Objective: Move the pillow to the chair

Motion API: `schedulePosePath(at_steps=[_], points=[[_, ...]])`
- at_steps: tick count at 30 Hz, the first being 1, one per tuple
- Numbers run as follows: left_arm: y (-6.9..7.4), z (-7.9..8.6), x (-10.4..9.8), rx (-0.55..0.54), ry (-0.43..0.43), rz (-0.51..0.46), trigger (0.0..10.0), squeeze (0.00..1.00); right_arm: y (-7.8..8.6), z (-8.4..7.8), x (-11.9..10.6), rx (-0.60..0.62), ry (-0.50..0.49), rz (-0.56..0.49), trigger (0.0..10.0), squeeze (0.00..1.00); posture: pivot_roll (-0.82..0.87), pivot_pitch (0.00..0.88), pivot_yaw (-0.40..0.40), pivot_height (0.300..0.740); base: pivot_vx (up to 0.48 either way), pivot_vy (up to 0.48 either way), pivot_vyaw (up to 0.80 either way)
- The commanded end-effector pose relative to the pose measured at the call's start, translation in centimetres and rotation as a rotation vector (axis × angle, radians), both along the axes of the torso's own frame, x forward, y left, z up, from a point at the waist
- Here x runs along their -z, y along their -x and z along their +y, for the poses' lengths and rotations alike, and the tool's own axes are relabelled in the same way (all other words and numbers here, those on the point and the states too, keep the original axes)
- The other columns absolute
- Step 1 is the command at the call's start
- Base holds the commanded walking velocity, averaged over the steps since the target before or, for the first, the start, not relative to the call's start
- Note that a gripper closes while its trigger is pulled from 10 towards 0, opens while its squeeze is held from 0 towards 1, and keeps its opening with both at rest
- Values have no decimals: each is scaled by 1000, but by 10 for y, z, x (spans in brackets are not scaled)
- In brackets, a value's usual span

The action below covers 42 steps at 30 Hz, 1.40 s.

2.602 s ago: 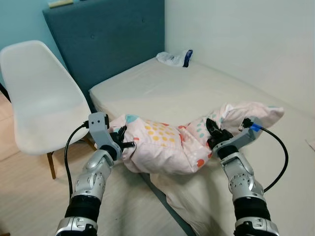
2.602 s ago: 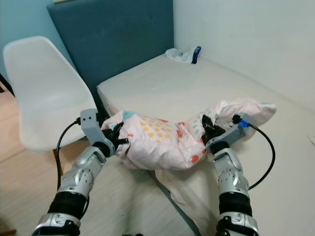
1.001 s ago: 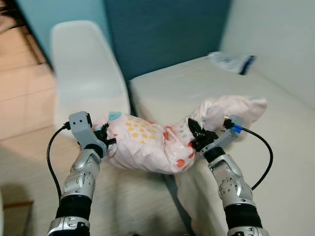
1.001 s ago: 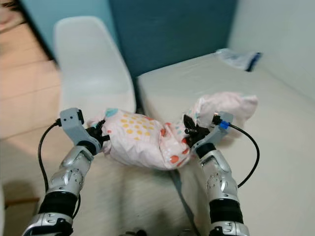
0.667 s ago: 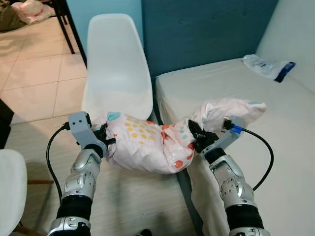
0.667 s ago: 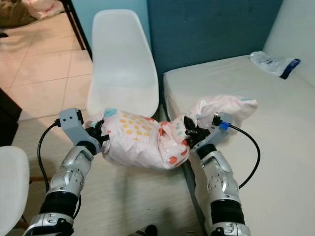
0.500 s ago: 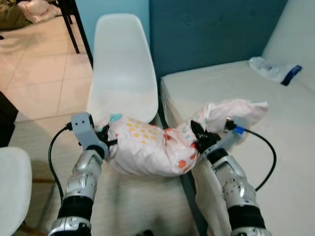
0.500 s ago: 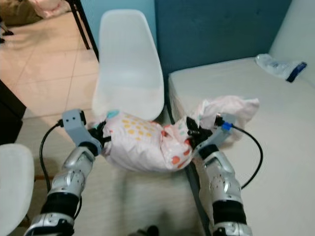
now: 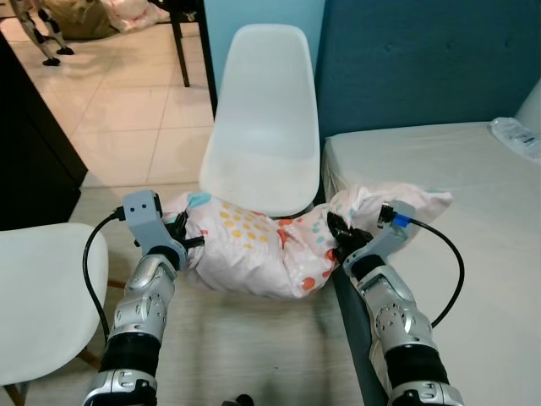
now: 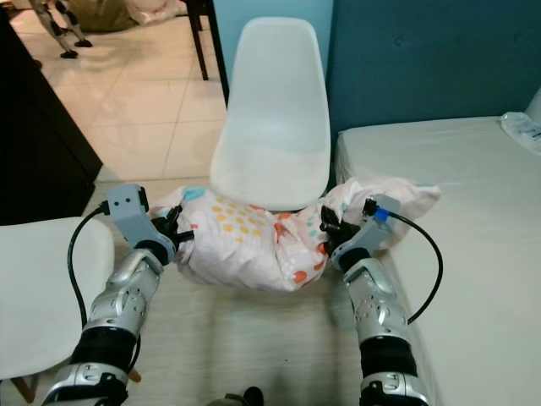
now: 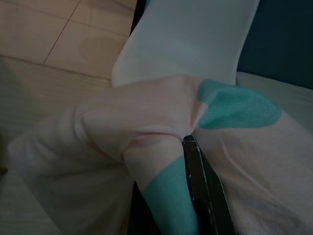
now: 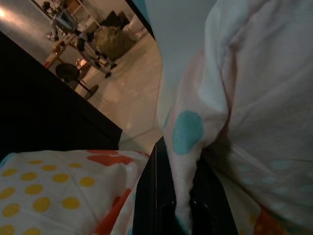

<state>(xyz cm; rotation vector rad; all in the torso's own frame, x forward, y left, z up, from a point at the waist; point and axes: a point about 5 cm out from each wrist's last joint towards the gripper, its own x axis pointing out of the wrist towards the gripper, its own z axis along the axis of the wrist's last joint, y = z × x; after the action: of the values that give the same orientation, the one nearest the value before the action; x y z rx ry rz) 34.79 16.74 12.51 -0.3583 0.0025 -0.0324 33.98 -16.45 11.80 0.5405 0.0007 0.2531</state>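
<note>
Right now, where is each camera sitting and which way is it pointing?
Left eye view: on the head, looking down at the white chair; both silver arms show.
Right eye view: same scene, with the bed alongside.
Left wrist view: looks along the left gripper, pinching the pillow.
Right wrist view: looks along the right gripper, pinching fabric.
All share the pillow.

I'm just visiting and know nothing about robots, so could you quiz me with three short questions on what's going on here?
1. True or false: the pillow already rests on the seat of the white chair.
2. Which holds the pillow? A) left tool alone B) right tool alone C) both tools
3. Fill in: to the robot's right of the white chair stands the ____.

Key: 1 false, it hangs just in front of the seat, carried between the tools. 2 C. 3 bed.
</note>
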Motion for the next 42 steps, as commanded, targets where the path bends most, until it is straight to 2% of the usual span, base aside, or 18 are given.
schedulePosePath(at_steps=[1,8,13,23,30,35,42], points=[[0,-8,-1,39,-19,-15,10000,0,0,3,-13,-27,-20,-81,10000,0,-61,147,41,740,307,0,0],[-6,-1,-17,21,-20,-69,10000,0,-3,8,-39,-52,-30,-198,10000,0,-60,145,42,740,312,0,0],[-8,0,-25,16,-25,-91,10000,0,-6,9,-49,-57,-14,-230,10000,0,-59,143,39,740,313,0,0],[-6,-1,-23,13,-24,-92,10000,0,-4,12,-51,-84,-1,-243,10000,0,-62,146,35,740,324,0,0],[-8,-1,-31,15,-24,-117,10000,0,-1,23,-60,-155,12,-285,10000,0,-62,147,36,740,358,0,0],[-10,-1,-34,13,-23,-126,10000,0,2,33,-63,-225,70,-324,10000,0,-63,146,35,740,480,0,0],[-9,-3,-33,18,-21,-126,10000,0,2,32,-65,-214,71,-326,10000,0,-60,146,35,740,480,0,728]])
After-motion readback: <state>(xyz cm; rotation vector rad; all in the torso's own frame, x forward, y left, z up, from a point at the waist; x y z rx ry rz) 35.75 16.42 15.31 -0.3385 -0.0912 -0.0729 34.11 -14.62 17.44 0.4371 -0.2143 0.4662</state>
